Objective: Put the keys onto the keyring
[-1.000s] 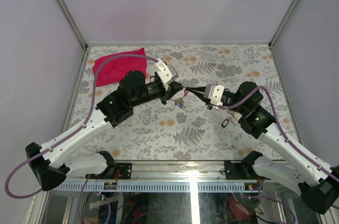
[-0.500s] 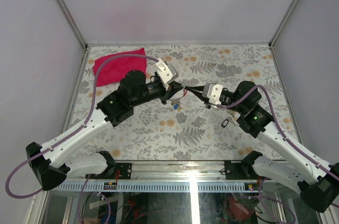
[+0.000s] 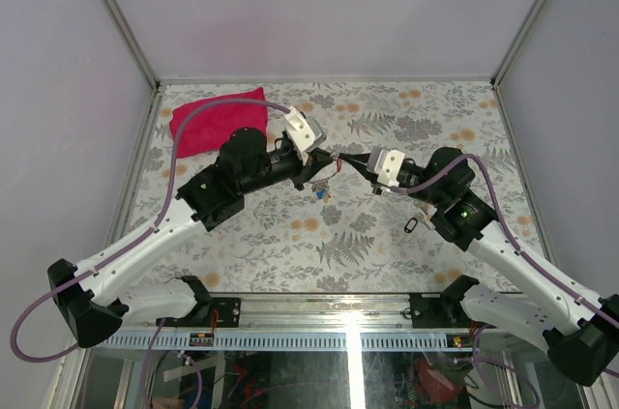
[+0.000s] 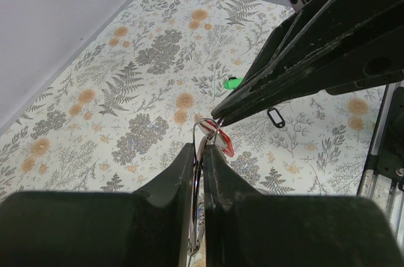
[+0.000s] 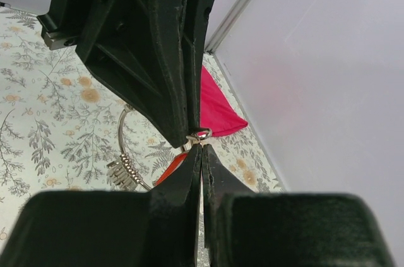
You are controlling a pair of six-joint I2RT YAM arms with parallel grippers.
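Left gripper (image 4: 201,148), mid-scene, is clamped on the keyring (image 4: 203,121). The ring stands edge-on, pointing right, with a red key (image 4: 226,144) dangling. Right gripper (image 5: 201,148) is closed to a slit, its tips at a small loop (image 5: 199,133) that both wrist views show. Whether it grips the loop is unclear.

Pale lilac walls (image 3: 319,3) box in a floral-patterned tabletop (image 3: 290,245) — silver frame rails (image 3: 118,13) at the corners.

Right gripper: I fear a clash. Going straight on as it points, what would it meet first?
The left gripper, tip to tip with the right gripper at the keyring, though depth is unclear.
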